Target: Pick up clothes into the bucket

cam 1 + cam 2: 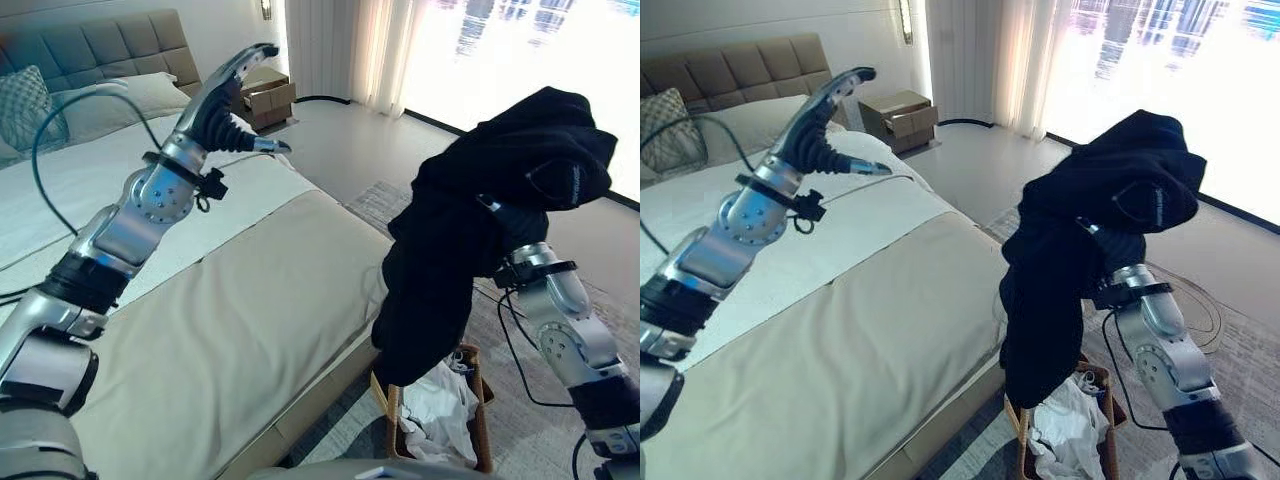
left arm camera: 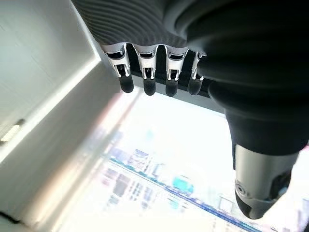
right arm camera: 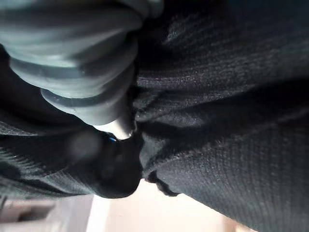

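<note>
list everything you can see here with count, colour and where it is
black garment: 1, black, draped over the raised right hand, hanging down above the basket
basket: 1, brown, on the floor beside the bed's foot corner
white clothes: a pile, white, inside the basket
bed: 1, beige cover over white sheet, taking up the left half
pillows: at least 2, one white, one patterned, at the headboard
headboard: 1, grey, padded, against the wall
nightstand: 1, brown, drawer open, beside the bed
curtains: pale, by the bright window
rug: 1, grey, on the floor
left hand: raised over the bed, fingers straight, holding nothing
right hand: buried in the black garment, fingers hidden
</note>
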Tool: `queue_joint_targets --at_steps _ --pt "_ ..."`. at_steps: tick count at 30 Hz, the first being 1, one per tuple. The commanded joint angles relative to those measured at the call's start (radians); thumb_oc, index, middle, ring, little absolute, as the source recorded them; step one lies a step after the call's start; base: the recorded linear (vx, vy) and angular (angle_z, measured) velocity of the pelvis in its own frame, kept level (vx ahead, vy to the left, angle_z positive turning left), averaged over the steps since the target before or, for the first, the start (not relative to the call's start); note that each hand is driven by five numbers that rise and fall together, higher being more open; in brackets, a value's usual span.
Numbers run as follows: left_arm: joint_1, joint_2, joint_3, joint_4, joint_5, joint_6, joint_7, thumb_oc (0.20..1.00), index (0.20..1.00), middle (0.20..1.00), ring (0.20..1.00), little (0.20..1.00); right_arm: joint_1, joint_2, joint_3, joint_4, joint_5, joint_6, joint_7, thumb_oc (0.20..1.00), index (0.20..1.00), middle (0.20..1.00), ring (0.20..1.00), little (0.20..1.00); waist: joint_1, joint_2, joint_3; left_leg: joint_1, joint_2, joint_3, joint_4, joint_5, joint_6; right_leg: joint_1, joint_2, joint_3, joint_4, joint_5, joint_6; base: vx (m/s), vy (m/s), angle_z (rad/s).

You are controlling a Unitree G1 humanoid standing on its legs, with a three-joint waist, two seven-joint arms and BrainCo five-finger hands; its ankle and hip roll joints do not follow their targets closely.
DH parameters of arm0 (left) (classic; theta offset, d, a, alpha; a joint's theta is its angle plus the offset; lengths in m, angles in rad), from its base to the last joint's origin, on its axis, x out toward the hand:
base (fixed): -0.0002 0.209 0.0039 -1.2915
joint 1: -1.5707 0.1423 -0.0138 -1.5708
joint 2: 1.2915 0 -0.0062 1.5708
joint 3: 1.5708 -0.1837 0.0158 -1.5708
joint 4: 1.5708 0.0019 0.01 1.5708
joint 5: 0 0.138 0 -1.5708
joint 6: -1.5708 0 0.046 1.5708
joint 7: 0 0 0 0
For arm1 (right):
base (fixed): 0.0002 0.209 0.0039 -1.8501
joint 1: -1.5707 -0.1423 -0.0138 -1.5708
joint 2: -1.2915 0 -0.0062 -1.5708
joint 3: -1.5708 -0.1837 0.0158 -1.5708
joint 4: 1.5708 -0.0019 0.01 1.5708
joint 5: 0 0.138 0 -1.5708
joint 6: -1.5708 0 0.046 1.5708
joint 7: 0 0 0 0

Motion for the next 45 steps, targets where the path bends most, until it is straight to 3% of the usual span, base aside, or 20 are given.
queue_joint_targets --at_steps 1,10,18,25,26,28,36,41,45 --pt "-0.011 0.001 0.07 0.029 0.03 -0.007 0.032 1.0 1.0 1.0 1.0 1.0 -0.039 0.003 -0.089 -0.019 -0.043 -0.096 -0.021 0.2 0.2 0.2 0.2 0.2 0.0 -0.009 -0.052 0.069 -0.026 0.049 0.032 -0.117 0.035 -0.061 -0.028 0.018 0.039 0.04 0.07 0.0 0.0 0.0" --pt "0.135 -0.039 0.164 0.059 0.072 0.006 0.017 1.0 1.0 1.0 1.0 1.0 -0.001 0.014 -0.16 0.039 -0.191 -0.1 -0.086 0.2 0.2 0.2 0.2 0.2 -0.014 -0.001 -0.057 0.076 -0.025 0.055 0.023 -0.119 0.035 -0.059 -0.024 0.026 0.032 0.037 0.064 0.0 0.0 0.0" --pt "0.326 -0.136 0.248 0.125 0.106 0.021 -0.019 1.0 1.0 1.0 1.0 1.0 0.023 0.045 -0.189 0.065 -0.247 -0.103 -0.118 0.2 0.2 0.2 0.2 0.2 -0.022 0.005 -0.049 0.072 -0.025 0.059 0.021 -0.119 0.036 -0.069 -0.023 0.035 0.036 0.033 0.059 0.0 -0.007 -0.04" --pt "0.576 -0.351 0.348 0.337 0.064 0.049 0.003 1.0 1.0 1.0 1.0 1.0 0.014 0.067 -0.243 0.076 -0.285 -0.131 -0.178 0.2 0.2 0.2 0.2 0.2 -0.02 0.016 -0.004 0.015 -0.031 0.066 0.031 -0.105 0.041 -0.131 -0.027 0.047 0.05 0.04 0.051 -0.06 -0.004 -0.06" --pt "0.576 -0.353 0.348 0.339 0.065 0.046 0.003 1.0 1.0 1.0 1.0 1.0 0.013 0.065 -0.241 0.077 -0.285 -0.131 -0.178 0.2 0.2 0.2 0.2 0.2 -0.021 0.017 -0.007 0.011 -0.031 0.067 0.033 -0.106 0.041 -0.136 -0.027 0.047 0.052 0.04 0.051 -0.15 0.005 -0.04" --pt "0.643 -0.478 0.367 0.435 -0.008 0.044 0.049 1.0 1.0 1.0 1.0 1.0 0.015 0.092 -0.261 0.074 -0.293 -0.144 -0.216 0.2 0.2 0.2 0.2 0.2 -0.013 0.023 0.02 -0.044 -0.039 0.064 0.053 -0.098 0.046 -0.193 -0.033 0.049 0.078 0.043 0.047 -0.13 -0.001 -0.03" --pt "0.792 -0.641 0.338 0.666 -0.075 0.073 0.037 1.0 1.0 1.0 1.0 1.0 0.073 0.185 -0.317 0.14 -0.361 -0.153 -0.317 0.2 0.2 0.2 0.2 0.2 0.01 0.045 0.082 -0.114 -0.048 0.05 0.077 -0.081 0.051 -0.252 -0.043 0.042 0.091 0.053 0.04 -0.03 -0.017 0.02" --pt "0.842 -0.659 0.262 0.701 -0.008 0.079 -0.004 1.0 1.0 1.0 1.0 1.0 0.064 0.215 -0.33 0.219 -0.396 -0.161 -0.379 0.2 0.2 0.2 0.2 0.2 0.018 0.064 0.118 -0.133 -0.048 0.042 0.088 -0.079 0.053 -0.276 -0.044 0.043 0.113 0.046 0.038 -0.02 -0.011 0.01" --pt "0.844 -0.655 0.223 0.75 0.058 0.082 0.018 1.0 1.0 1.0 1.0 1.0 0.048 0.222 -0.321 0.347 -0.418 -0.166 -0.439 0.2 0.2 0.2 0.2 0.2 0.019 0.085 0.162 -0.147 -0.048 0.027 0.093 -0.074 0.05 -0.299 -0.047 0.035 0.14 0.035 0.035 -0.04 -0.018 0.03"
